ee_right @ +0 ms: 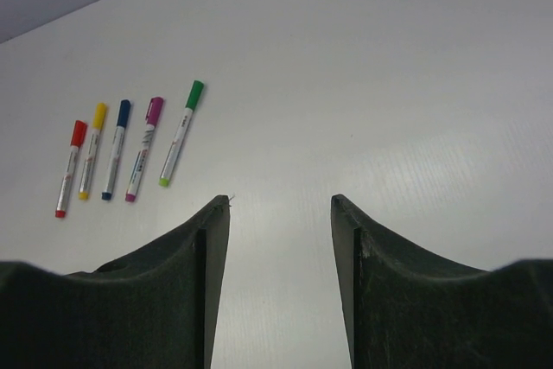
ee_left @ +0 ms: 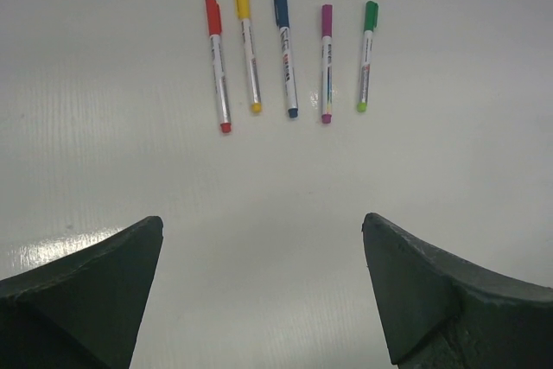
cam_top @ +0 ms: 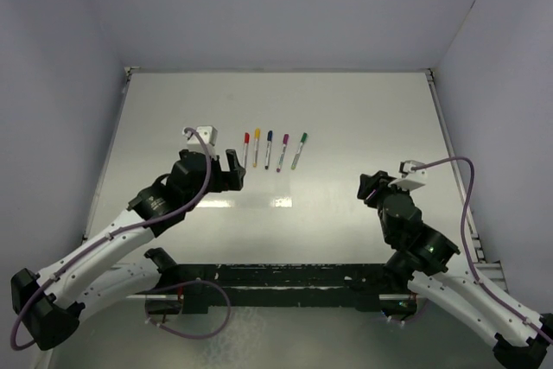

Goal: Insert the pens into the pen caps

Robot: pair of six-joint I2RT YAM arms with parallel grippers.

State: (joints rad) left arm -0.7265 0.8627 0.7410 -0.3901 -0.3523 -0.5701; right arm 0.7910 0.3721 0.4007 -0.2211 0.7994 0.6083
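Observation:
Several pens lie side by side in a row on the white table (cam_top: 363, 118), each pale barrel wearing its coloured pen cap at the far end. From left to right they are the red pen (ee_left: 218, 65), yellow pen (ee_left: 249, 49), blue pen (ee_left: 286, 56), purple pen (ee_left: 327, 65) and green pen (ee_left: 366, 58). The red cap (ee_left: 212, 16) and green cap (ee_left: 371, 15) sit seated on their pens. My left gripper (ee_left: 262, 222) is open just short of the row, with nothing between its fingers. My right gripper (ee_right: 281, 200) is open too, off to the right of the green pen (ee_right: 177, 134).
The row of pens (cam_top: 269, 149) lies at the middle of the table, between my left gripper (cam_top: 232, 168) and my right gripper (cam_top: 370, 186). Grey walls close the table in at the back and on both sides.

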